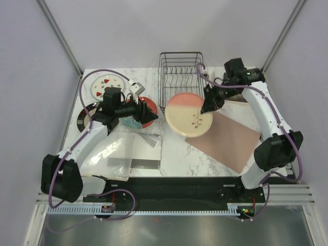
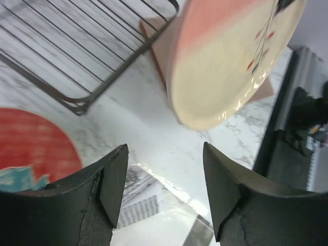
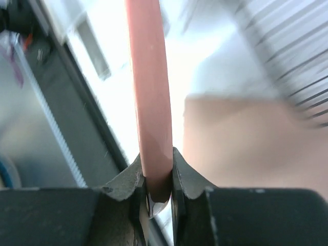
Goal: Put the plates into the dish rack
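Note:
The pink-and-cream plate [image 1: 188, 117] with a twig mark is tilted up off the table in front of the black wire dish rack [image 1: 179, 77]. My right gripper [image 1: 209, 105] is shut on its pink rim [image 3: 151, 92], pinched between both jaws [image 3: 158, 174]. My left gripper [image 1: 147, 110] hovers open over the red plate [image 1: 149, 122] with the teal flower, with nothing between its fingers [image 2: 164, 154]. The red plate [image 2: 31, 146] lies flat beside the rack [image 2: 77, 51]. A white plate with red fruit marks [image 1: 106, 84] and a dark-rimmed plate [image 1: 82, 120] lie at the left.
A pinkish-brown mat [image 1: 230, 138] lies under and to the right of the raised plate. A clear plastic sleeve with a dark printed sheet [image 1: 138, 154] lies near the front middle. A small white camera [image 1: 135, 88] sits on the left gripper.

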